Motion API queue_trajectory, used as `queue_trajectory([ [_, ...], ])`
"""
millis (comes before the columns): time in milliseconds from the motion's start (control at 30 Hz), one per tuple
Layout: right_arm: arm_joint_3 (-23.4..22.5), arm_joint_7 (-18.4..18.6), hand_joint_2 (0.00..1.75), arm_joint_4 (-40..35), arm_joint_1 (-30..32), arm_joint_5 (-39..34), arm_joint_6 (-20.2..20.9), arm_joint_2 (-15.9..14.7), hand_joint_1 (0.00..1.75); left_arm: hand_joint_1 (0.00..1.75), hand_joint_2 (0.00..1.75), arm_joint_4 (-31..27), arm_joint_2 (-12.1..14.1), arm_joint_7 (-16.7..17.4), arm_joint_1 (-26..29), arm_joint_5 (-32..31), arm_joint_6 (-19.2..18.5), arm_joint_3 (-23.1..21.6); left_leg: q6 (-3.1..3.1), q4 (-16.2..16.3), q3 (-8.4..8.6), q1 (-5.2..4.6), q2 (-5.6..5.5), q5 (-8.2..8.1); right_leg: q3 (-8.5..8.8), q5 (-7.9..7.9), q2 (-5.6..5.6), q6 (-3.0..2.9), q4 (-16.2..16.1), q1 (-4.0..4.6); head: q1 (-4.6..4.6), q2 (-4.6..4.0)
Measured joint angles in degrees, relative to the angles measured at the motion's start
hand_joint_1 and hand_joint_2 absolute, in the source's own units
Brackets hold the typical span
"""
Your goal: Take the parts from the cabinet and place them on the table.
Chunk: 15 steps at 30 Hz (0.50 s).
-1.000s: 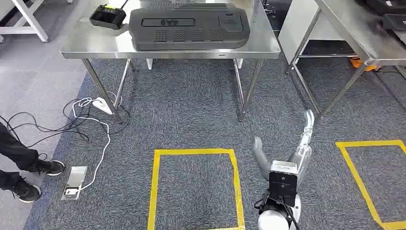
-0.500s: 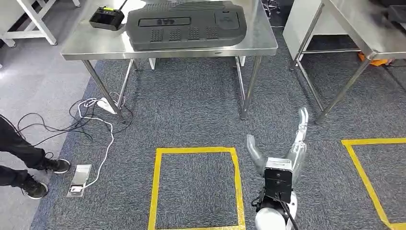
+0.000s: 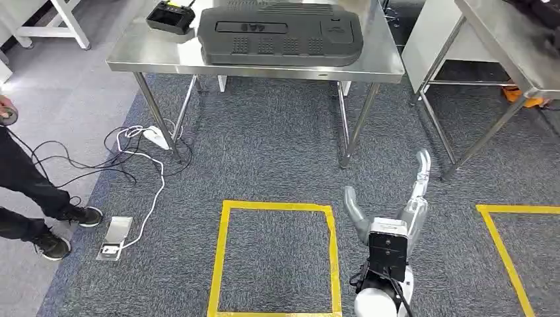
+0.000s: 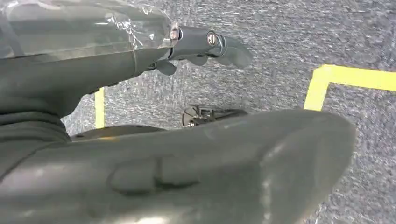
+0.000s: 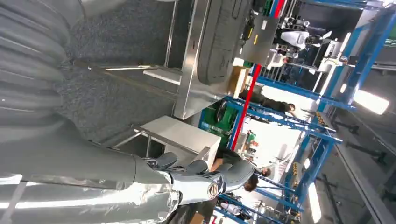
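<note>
Camera shifted — one part (image 3: 280,34) on one table (image 3: 132,56), both hands (image 3: 396,198) empty, fingers apart.

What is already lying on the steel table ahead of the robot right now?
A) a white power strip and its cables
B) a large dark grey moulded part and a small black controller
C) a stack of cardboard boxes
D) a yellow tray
B: in the head view the large dark grey moulded part lies on the steel table, with the small black controller beside it near the table's left end.
</note>
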Motion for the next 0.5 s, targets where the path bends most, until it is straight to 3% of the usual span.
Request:
queue_trajectory([
  [33,0.0,0.11,1.75,0.0,0.0,0.0,0.0,-0.02,0.0,0.0,0.0,0.0,0.0,0.0,0.04,0.11,0.07,0.0,0.0,0.01,0.05,0.0,-0.16,-0.01,0.19,1.08,0.0,-0.07,-0.48,0.0,0.15,0.0],
  [100,0.0,0.2,1.75,0.0,-0.07,0.15,0.0,-0.02,0.0,0.0,0.0,-0.02,0.0,0.0,-0.07,0.13,0.09,0.0,-0.07,0.1,0.28,0.03,-0.81,-0.07,4.33,6.7,0.25,-0.52,-9.36,0.0,0.55,0.0],
  [133,0.0,0.2,1.75,-0.02,-0.11,0.18,0.0,-0.02,0.0,0.0,0.0,-0.02,-0.02,0.0,-0.09,0.15,0.09,0.0,-0.2,0.14,0.47,0.04,-1.1,-0.16,7.15,9.61,0.93,-0.84,-15.62,-0.01,0.91,0.0],
  [167,0.0,0.24,1.75,0.0,-0.15,0.18,0.0,-0.02,0.0,0.0,0.0,-0.02,-0.02,0.0,-0.06,0.17,0.09,0.0,-0.41,0.05,0.11,0.12,-1.17,-0.12,7.84,8.47,2.28,-1.01,-16.93,-0.1,0.87,0.0],
  [200,0.0,0.26,1.75,-0.07,-0.13,0.2,-0.02,-0.02,0.0,0.0,0.0,-0.02,-0.02,-0.02,-0.19,0.17,0.09,0.02,-0.8,0.66,-0.39,-0.07,-1.5,-0.05,7.59,9.02,2.5,-0.99,-18.02,0.26,0.76,0.0],
  [267,-0.02,0.28,1.75,-0.11,0.1,0.2,-0.02,-0.04,0.0,0.0,0.0,-0.02,-0.02,-0.02,-0.04,0.2,0.09,0.02,-1.43,0.35,-0.71,0.21,-1.72,0.31,7.11,9.02,2.39,-1.27,-17.61,0.44,0.79,0.0],
  [333,-0.02,0.28,1.75,-0.15,-0.04,0.26,-0.02,-0.04,0.0,0.0,0.0,0.0,-0.02,-0.02,-0.07,0.22,0.13,0.02,-2.14,0.75,-0.68,0.14,-1.91,-0.28,7.32,9.51,1.77,-2.13,-18.31,-0.17,0.61,0.0],
  [400,-0.02,0.28,1.75,-0.17,-0.05,0.35,-0.02,-0.04,0.0,0.0,0.0,0.0,-0.02,-0.02,-0.1,0.22,0.13,0.02,-2.56,6.13,-2.81,0.11,-1.21,-3.86,7.3,9.56,1.08,-2.73,-18.32,-0.16,-0.68,0.0],
  [467,-0.02,0.28,1.75,-0.17,0.03,0.46,-0.02,-0.04,0.0,0.0,0.0,0.0,-0.02,-0.02,-0.01,0.22,0.13,0.02,-2.82,15.05,-6.74,0.13,-1.12,-7.9,7.27,9.5,0.34,-2.83,-18.26,0.01,-1.29,0.0],
  [500,-0.04,0.31,1.75,-0.17,0.05,0.5,-0.02,-0.04,0.0,0.0,0.0,0.0,-0.02,-0.02,0.05,0.22,0.13,0.02,-2.86,17.85,-8.0,0.13,-1.1,-8.54,7.26,9.48,0.03,-2.87,-18.22,0.08,-1.51,0.0],
])
